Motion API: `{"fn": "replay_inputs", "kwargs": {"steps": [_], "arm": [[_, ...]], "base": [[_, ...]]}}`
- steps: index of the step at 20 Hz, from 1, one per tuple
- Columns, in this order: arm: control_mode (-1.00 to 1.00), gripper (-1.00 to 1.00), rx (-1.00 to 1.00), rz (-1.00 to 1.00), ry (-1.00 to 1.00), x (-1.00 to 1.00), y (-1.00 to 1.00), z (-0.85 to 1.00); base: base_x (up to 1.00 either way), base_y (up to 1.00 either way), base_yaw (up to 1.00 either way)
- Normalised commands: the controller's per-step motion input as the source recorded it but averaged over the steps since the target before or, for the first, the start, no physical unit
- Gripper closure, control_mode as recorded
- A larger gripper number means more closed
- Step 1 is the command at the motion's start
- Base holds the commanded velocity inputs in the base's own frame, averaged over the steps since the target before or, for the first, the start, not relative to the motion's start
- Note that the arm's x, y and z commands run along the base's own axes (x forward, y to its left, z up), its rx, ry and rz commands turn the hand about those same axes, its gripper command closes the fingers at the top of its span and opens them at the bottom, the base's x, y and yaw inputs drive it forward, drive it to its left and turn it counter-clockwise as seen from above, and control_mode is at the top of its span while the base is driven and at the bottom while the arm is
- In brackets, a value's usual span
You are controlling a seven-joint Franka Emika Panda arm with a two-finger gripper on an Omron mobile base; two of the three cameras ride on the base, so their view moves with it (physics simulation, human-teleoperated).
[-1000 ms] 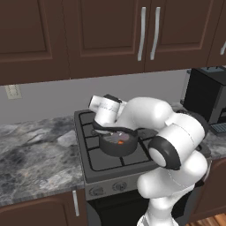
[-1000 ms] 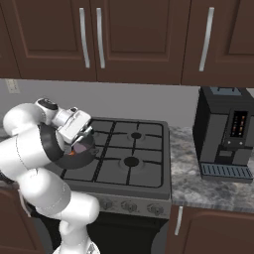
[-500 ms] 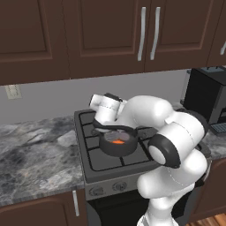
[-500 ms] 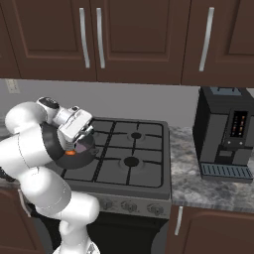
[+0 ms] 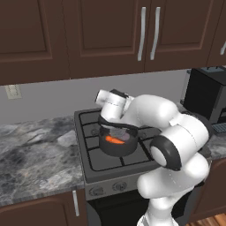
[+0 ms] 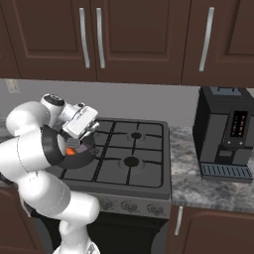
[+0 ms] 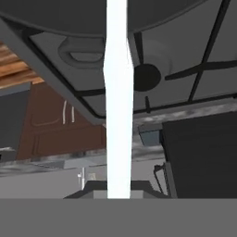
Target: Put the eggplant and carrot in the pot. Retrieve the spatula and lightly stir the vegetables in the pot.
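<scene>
The round dark metal pot (image 5: pixel 117 147) sits on the black stove grate (image 5: pixel 95 152), the bright orange carrot (image 5: pixel 114 140) inside. The gripper (image 7: pixel 118 187) is pinched on a flat, glossy white spatula handle (image 7: pixel 118 92).

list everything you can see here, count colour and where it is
pot: one, dark grey, on the stove's front left burner, under the hand
carrot: one, orange, inside the pot
spatula: one, white handle, running up the middle of the hand view from the gripper
stove: one, dark, black grates, set in the counter
counter: grey marbled stone, on both sides of the stove
coffee machine: one, black, on the counter right of the stove
upper cabinets: dark brown wood, silver bar handles, above the stove
wall outlet: one, pale, on the wall at far left
gripper: one, shut on the spatula, over the pot
arm: one, white with dark joints
</scene>
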Motion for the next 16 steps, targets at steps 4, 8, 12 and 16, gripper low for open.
{"fn": "replay_inputs", "kwargs": {"steps": [4,8,12,16], "arm": [[-1.0,1.0,-0.01,0.0,0.0,0.0,0.0,0.18],[-1.0,1.0,-0.12,0.0,0.04,0.0,0.21,0.0],[-1.0,1.0,-0.16,0.0,0.01,0.07,0.21,0.07],[-1.0,1.0,-0.13,0.0,0.0,0.02,0.0,0.34]], "base": [[0.0,0.0,0.0],[0.0,0.0,0.0],[0.0,0.0,0.0],[0.0,0.0,0.0]]}}
